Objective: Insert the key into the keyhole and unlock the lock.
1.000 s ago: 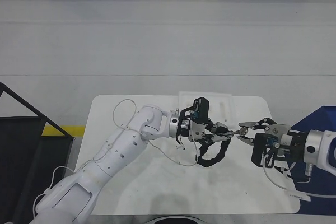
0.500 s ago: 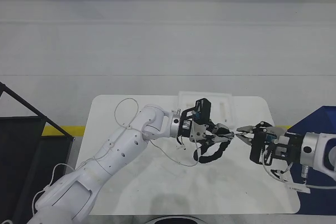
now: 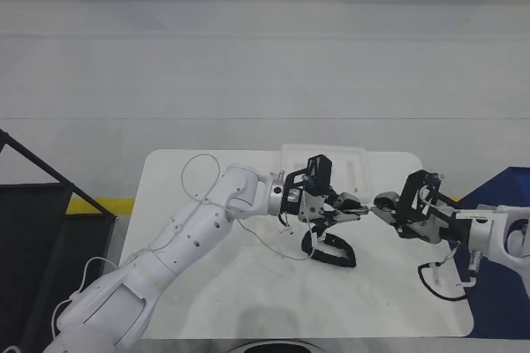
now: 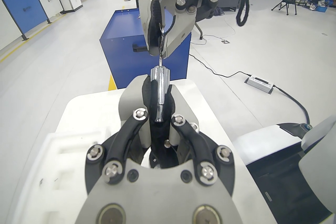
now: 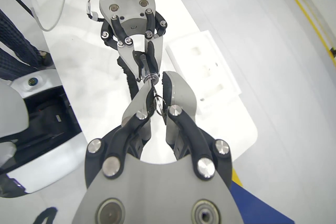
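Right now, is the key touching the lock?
Touching. In the left wrist view the key, held by the right gripper, meets the end of the lock with no gap.

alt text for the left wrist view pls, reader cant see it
The left gripper is shut on a chrome lock, and the right gripper facing it pinches a key whose tip meets the lock's far end. A white table lies beneath them.
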{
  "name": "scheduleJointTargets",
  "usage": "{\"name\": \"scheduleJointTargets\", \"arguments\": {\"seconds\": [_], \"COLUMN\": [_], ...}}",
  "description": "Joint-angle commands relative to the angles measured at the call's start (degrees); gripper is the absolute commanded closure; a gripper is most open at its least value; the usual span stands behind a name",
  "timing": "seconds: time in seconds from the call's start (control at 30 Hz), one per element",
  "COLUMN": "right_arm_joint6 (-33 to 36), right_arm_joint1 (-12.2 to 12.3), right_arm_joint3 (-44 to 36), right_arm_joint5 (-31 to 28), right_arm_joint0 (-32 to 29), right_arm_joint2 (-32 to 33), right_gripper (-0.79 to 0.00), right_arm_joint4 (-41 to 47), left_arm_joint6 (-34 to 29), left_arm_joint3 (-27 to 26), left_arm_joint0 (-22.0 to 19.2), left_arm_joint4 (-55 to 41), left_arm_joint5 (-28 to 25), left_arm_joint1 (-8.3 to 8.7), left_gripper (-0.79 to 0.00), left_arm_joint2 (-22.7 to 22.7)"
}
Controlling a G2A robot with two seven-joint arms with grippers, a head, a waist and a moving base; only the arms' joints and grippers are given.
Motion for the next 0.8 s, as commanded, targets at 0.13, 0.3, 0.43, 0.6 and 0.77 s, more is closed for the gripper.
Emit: {"name": "scheduleJointTargets", "arguments": {"seconds": [0.13, 0.3, 0.43, 0.6, 0.77], "right_arm_joint6": [2.00, 1.23, 0.59, -0.19, -0.78], "right_arm_joint1": [0.11, 0.26, 0.43, 0.58, 0.64], "right_arm_joint3": [1.42, 3.49, 4.91, 5.74, 5.68], "right_arm_joint5": [1.17, 1.20, 1.07, 0.96, 0.99], "right_arm_joint0": [1.90, 1.56, 0.12, -1.84, -3.30], "right_arm_joint2": [-1.11, 0.50, 2.80, 5.18, 6.13], "right_gripper": [-0.785, -0.785, -0.785, -0.785, -0.785], "right_arm_joint4": [4.17, 6.16, 7.64, 8.83, 9.13], "left_arm_joint6": [-0.91, -5.34, -9.46, -15.58, -18.76], "left_arm_joint3": [1.81, 4.34, 6.68, 9.83, 12.06], "left_arm_joint0": [-0.21, 0.67, 2.06, 2.49, 2.41], "left_arm_joint4": [2.68, 4.90, 4.15, 3.52, 3.65], "left_arm_joint5": [0.79, 3.45, 3.78, 4.58, 5.73], "left_arm_joint1": [-0.02, 0.55, 1.08, 1.26, 1.02], "left_gripper": [0.000, 0.000, 0.000, 0.000, 0.000], "left_arm_joint2": [-0.48, -1.67, -2.24, -1.74, -0.77]}}
